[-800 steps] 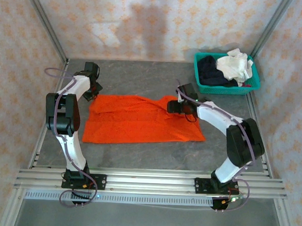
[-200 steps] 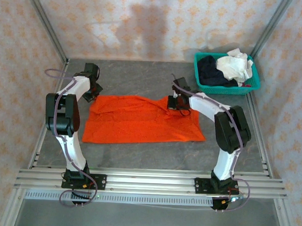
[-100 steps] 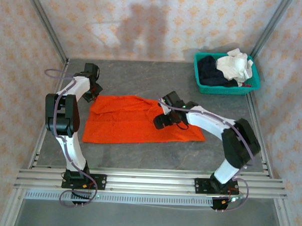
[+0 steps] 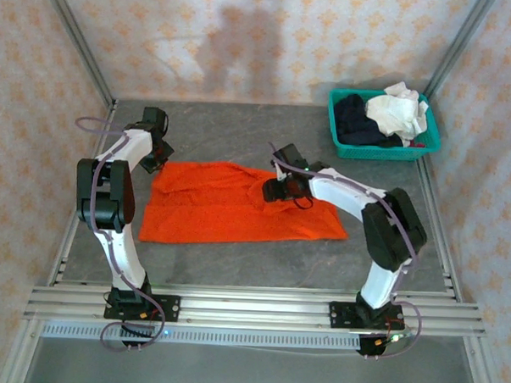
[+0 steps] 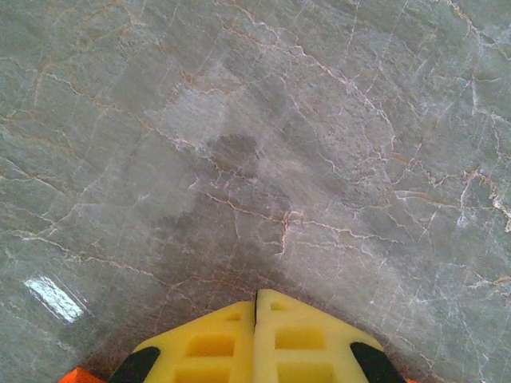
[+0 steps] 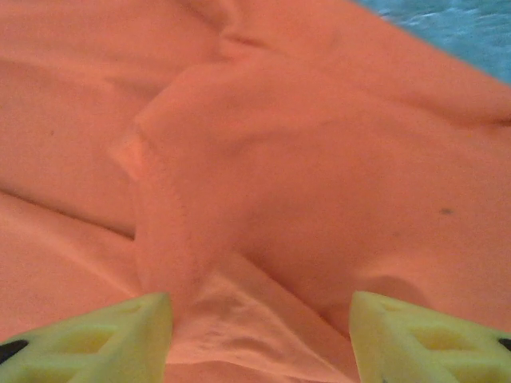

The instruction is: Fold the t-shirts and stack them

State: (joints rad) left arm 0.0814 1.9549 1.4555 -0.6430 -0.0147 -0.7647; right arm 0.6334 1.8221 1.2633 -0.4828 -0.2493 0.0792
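Most of what I see from above is the grey marbled table point(image 4: 241, 131), and the biggest thing on it is the orange t-shirt point(image 4: 204, 210), lying spread out wide and flat between my two arms. Its near edge looks straight. Its far right part is rumpled, and a flap with a stitched hem lies doubled over the body there. I read that as the first tuck of a fold and no more: the shirt is nowhere near a compact square.

Next in size is the teal basket point(image 4: 384, 151) in the far right corner, well apart from the orange cloth. A navy t-shirt point(image 4: 356, 120) and a white t-shirt point(image 4: 399, 113) sit crumpled inside it, so neither is folded yet. No stack exists anywhere on the table. By my reckoning the job is in its early part: one shirt partly worked, two not begun, all the stacking left.

My right gripper point(image 4: 272, 190) is over the rumpled far right part of the orange shirt. In my right wrist view its fingers point(image 6: 96, 331) stand apart with the hemmed flap between them, clamping nothing.

My left gripper point(image 4: 155, 157) is at the shirt's far left corner. In my left wrist view its fingers point(image 5: 207, 351) are pressed together over bare table, with a sliver of orange at the bottom corner. Whether any cloth is pinched I cannot tell.
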